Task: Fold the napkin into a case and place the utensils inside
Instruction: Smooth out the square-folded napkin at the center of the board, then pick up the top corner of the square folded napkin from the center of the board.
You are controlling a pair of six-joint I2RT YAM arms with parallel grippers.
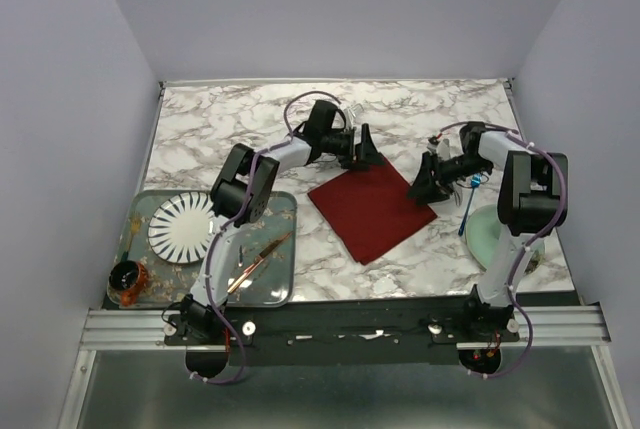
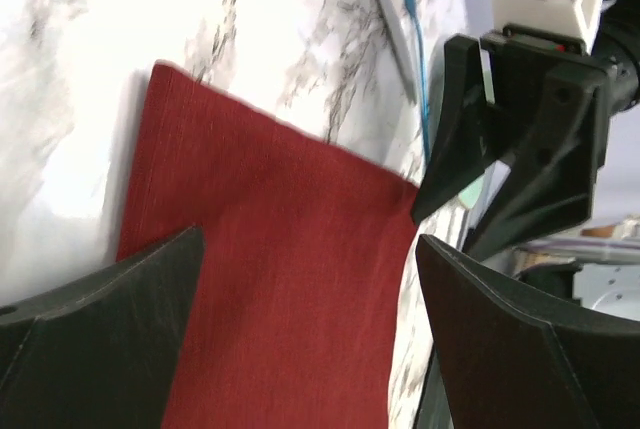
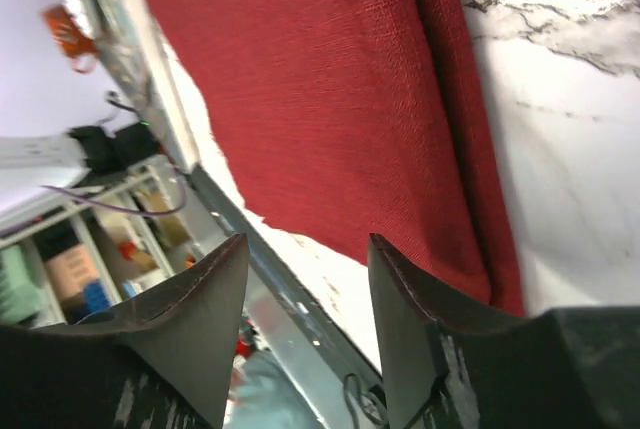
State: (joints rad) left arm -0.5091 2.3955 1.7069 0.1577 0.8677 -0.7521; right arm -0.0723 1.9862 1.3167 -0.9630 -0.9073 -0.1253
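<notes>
Dark red and plain-woven, the square cloth napkin (image 1: 372, 211) is shown from above lying flat on the marble-patterned tabletop (image 1: 230, 119), turned like a diamond. No case is formed yet, so folding is judged the step in hand. It would be done well if both far corners are pinched at the very edge, lifted together and carried evenly, so that the edges are laid parallel. The left gripper (image 1: 368, 149) is held over the far corner, its arm reached forward with the elbow bent. The right gripper (image 1: 424, 185) is set at the right-hand corner, its forearm folded back toward the middle. The slim blue-handled fork (image 1: 466, 211) is left just outside the right jaws, beside a pale green round plate (image 1: 492, 234), and should not be swept aside.

In the left wrist view, the cloth is found between and ahead of the black left fingers (image 2: 110, 349), which are spread wide with nothing gripped. The right gripper's tip is seen touching the napkin's corner; a slim silvery utensil (image 2: 392, 24) lies beyond it.

In the right wrist view, the right jaws are set about half apart, and nothing is caught between them. The cloth lies ahead, its corner just beside one finger (image 3: 440, 349). A doubled strip appears along that edge, so only the intended layer should be taken.
</notes>
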